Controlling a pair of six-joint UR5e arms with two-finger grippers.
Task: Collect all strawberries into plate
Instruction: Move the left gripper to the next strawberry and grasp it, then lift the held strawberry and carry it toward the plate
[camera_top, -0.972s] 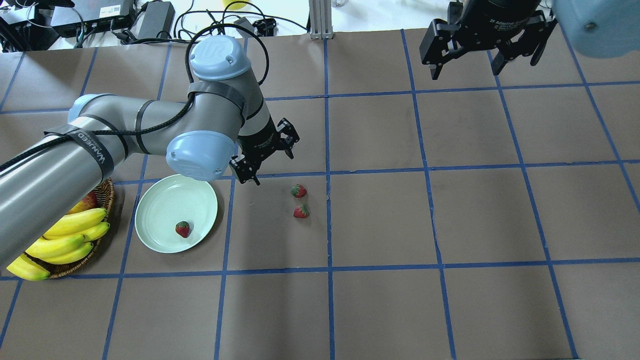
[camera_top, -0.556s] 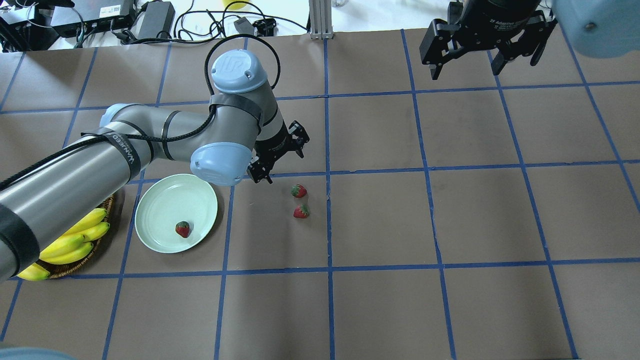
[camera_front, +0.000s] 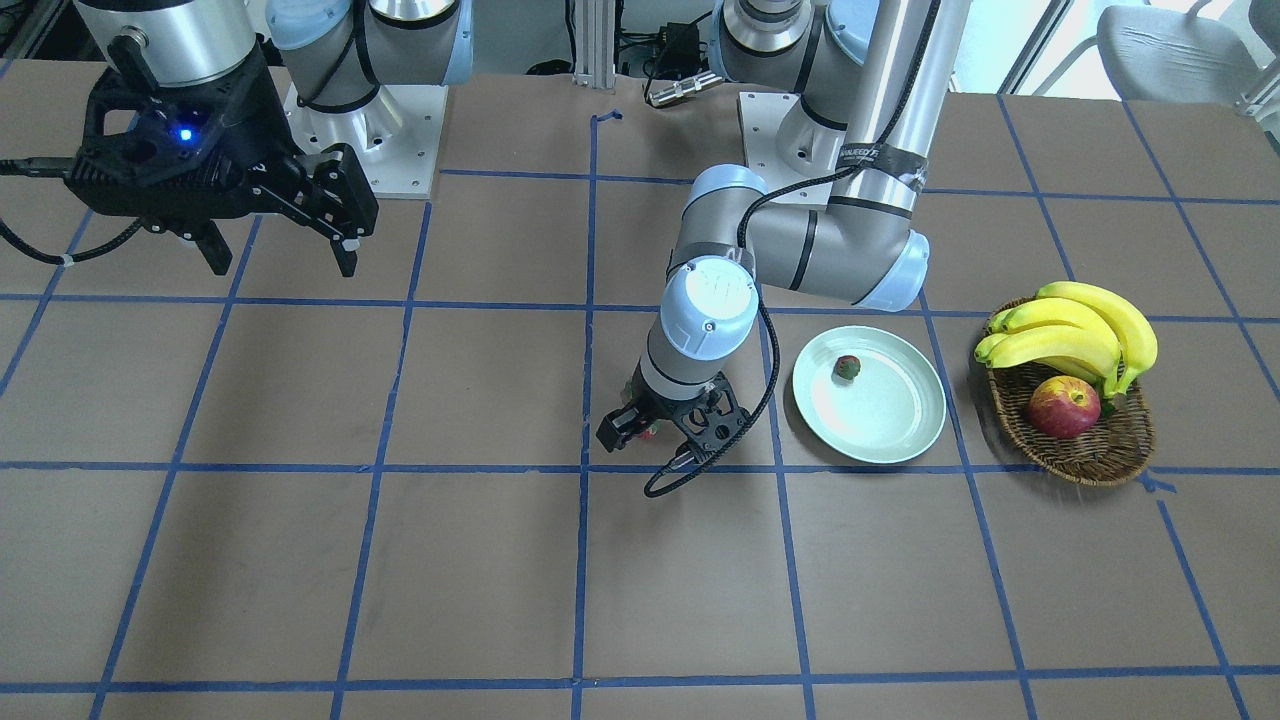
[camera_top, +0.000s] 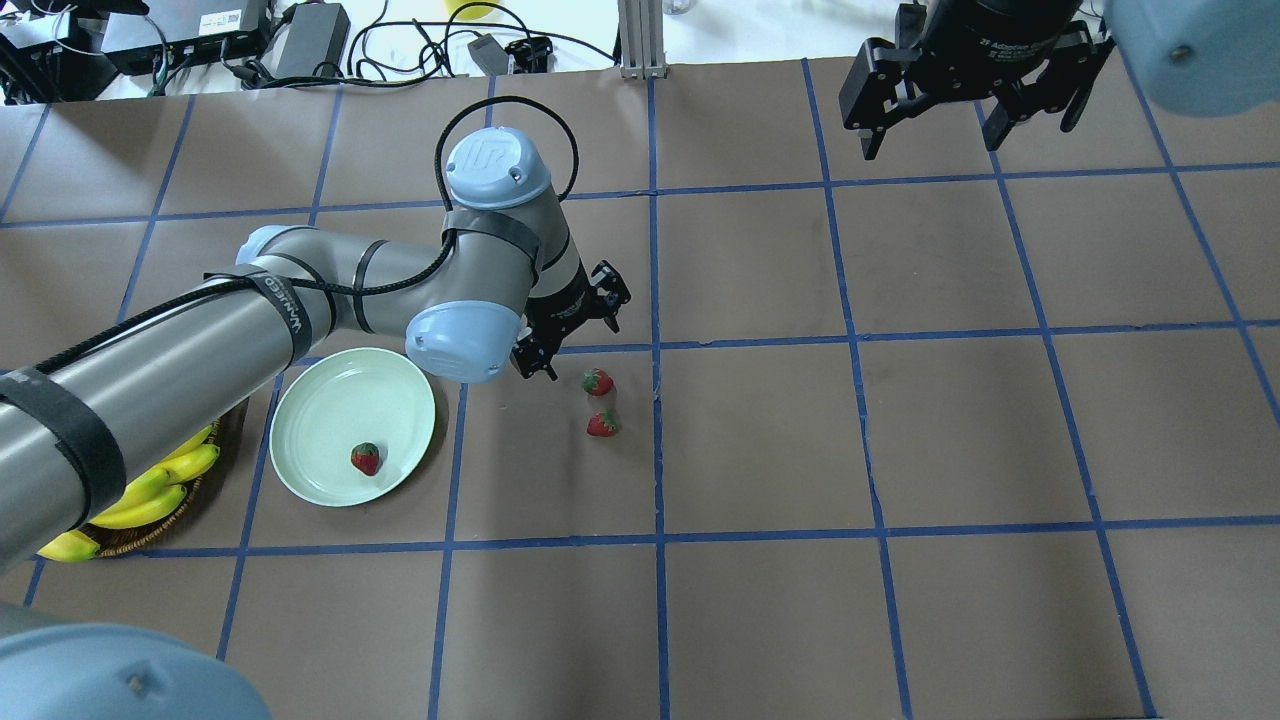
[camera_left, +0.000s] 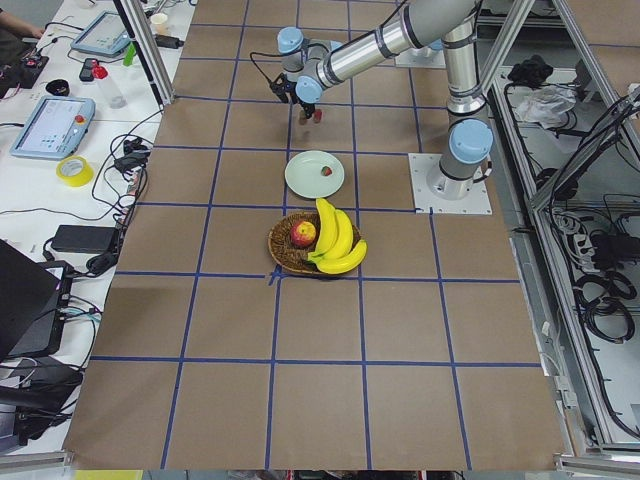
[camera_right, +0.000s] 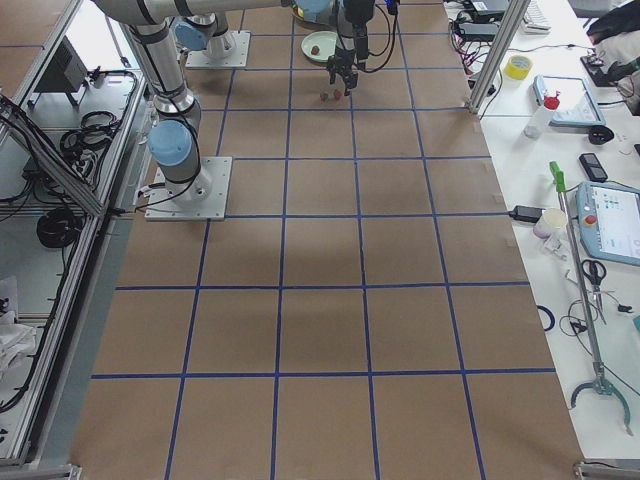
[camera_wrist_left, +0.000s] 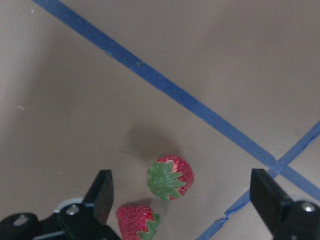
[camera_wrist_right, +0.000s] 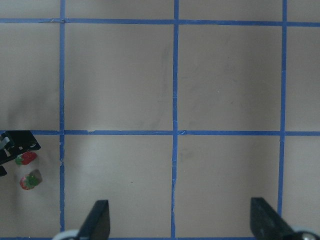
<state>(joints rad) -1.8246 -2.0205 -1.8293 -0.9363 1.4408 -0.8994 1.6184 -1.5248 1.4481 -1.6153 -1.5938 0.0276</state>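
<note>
**Q:** Left gripper (camera_top: 580, 347), jaws?
**A:** Wide apart and holding nothing. It hangs low over the table, though the exact height is hard to judge.

**Q:** Strawberries?
**A:** Two lie loose on the table. The far strawberry (camera_top: 597, 381) is just in front of the fingertips, and the near strawberry (camera_top: 602, 424) sits close beside it. The third strawberry (camera_top: 366, 458) lies on the plate (camera_top: 330, 400), to the left of the pair.

**Q:** Right gripper (camera_top: 935, 140)?
**A:** Jaws apart and empty, raised at the far right, well away from the fruit.

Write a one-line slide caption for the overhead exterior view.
Left gripper, open, hovers near two strawberries on the table; a third strawberry lies on the plate.
</note>
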